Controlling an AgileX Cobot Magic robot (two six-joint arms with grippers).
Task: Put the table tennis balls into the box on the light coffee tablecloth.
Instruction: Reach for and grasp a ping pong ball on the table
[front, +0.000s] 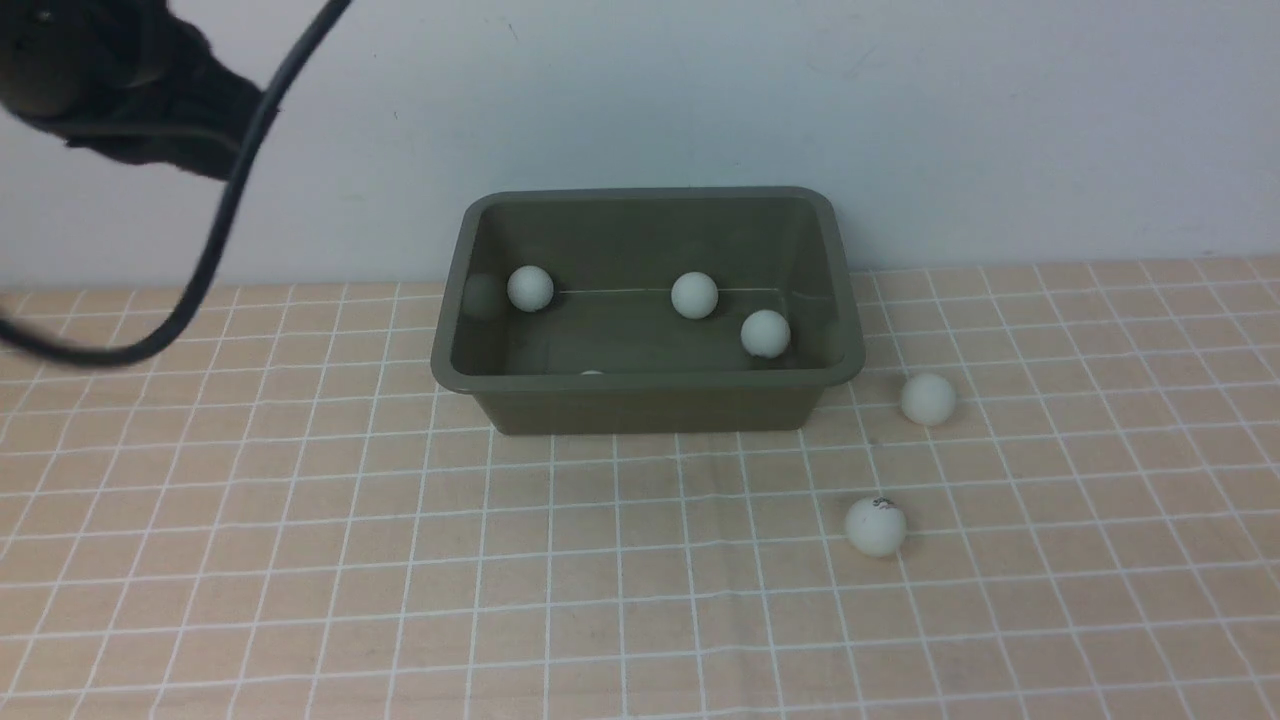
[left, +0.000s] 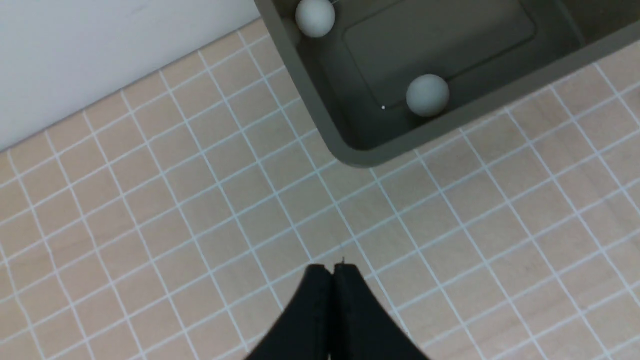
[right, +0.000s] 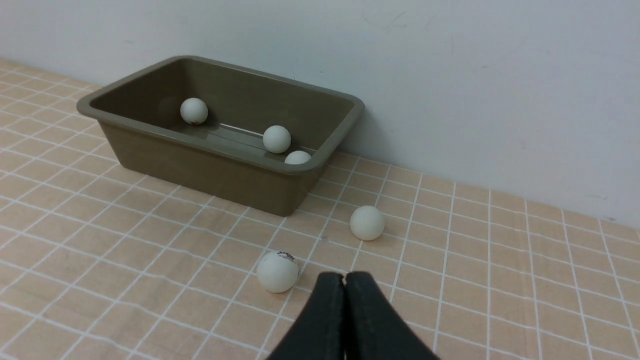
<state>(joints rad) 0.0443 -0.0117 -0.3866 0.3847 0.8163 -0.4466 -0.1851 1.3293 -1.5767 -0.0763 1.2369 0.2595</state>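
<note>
Favours the right gripper (right: 345, 281), pinched together, with the marked ball (right: 277, 271) well away from its tips on the light coffee tablecloth (right: 125, 260), right of the box (right: 200, 172); left gripper (left: 332, 272), likewise closed, well apart.

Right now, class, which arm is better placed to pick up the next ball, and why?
Right arm. The marked ball and the farther ball lie loose right of the box, though the right tool is well away from the marked one. The left tool is off the box's left end.
</note>
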